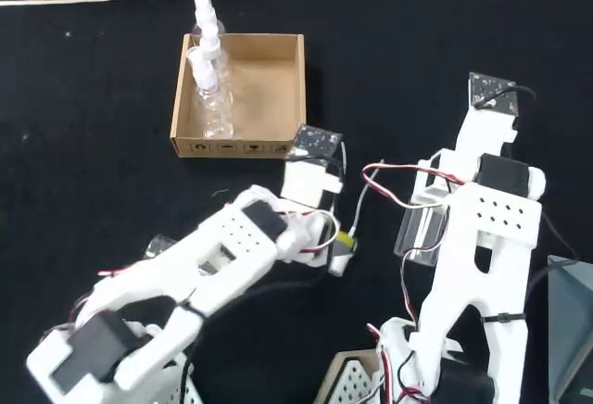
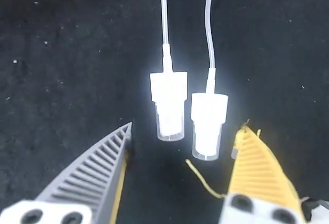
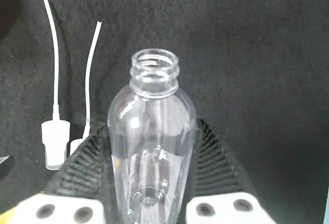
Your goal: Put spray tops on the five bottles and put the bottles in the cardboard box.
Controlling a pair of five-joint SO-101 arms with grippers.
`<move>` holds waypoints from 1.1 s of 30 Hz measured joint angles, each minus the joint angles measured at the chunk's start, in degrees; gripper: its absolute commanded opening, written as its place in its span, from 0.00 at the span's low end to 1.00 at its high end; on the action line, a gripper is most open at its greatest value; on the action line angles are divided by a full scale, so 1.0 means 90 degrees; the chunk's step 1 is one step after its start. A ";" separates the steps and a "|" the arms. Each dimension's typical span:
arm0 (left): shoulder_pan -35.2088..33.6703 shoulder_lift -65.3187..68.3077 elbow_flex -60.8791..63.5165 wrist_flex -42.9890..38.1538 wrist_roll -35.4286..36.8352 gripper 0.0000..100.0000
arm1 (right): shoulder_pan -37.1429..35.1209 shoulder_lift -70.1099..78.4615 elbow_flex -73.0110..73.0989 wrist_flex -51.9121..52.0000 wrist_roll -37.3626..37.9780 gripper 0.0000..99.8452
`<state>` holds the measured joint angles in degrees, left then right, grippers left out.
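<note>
Since the black counter [image 1: 93,98] carries everything, the next move depends on where the loose parts lie on it. The cardboard box [image 1: 236,147] sits at its far side, well apart from both arms, and what look like three topped bottles [image 1: 215,98] stand along one wall.

The right end effector [image 3: 152,131] is closed around a clear bottle [image 3: 153,95], gripped at the body. The bare threaded neck points away from the wrist along the line of the fingers. This bottle has no top yet, so I judge capping it to be the step in hand.

The left end effector [image 2: 186,129] is wide open and holds nothing. It hangs low over the counter with two spray tops straight ahead of it. Their long axes run along its line of approach, caps toward the fingertips and thin dip tubes trailing away. One top [image 2: 168,106] lies about midway between the fingers. The other top [image 2: 208,124] lies just beside it, nearer the yellow finger [image 2: 254,162].

The left arm is plainly the nearer one. A short advance and a squeeze across a cap should do, though the fingers risk catching both tops because they lie so close together.
</note>
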<state>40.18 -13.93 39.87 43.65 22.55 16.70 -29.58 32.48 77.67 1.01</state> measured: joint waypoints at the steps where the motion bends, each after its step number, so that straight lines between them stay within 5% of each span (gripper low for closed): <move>1: 0.0000 0.0147 -0.0088 -0.0010 0.0000 0.29 | 0.0000 0.0000 0.0000 0.0000 0.0000 0.01; 21: 0.0010 0.2022 -0.1241 0.0117 -0.0234 0.29 | 0.0000 0.0000 0.0000 0.0000 0.0000 0.01; 33: -0.0645 0.2022 -0.1514 0.1074 -0.0449 0.29 | 0.0000 0.0000 0.0000 0.0000 0.0000 0.01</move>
<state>34.37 4.26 26.24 53.32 18.51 16.70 -29.58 32.48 77.67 1.01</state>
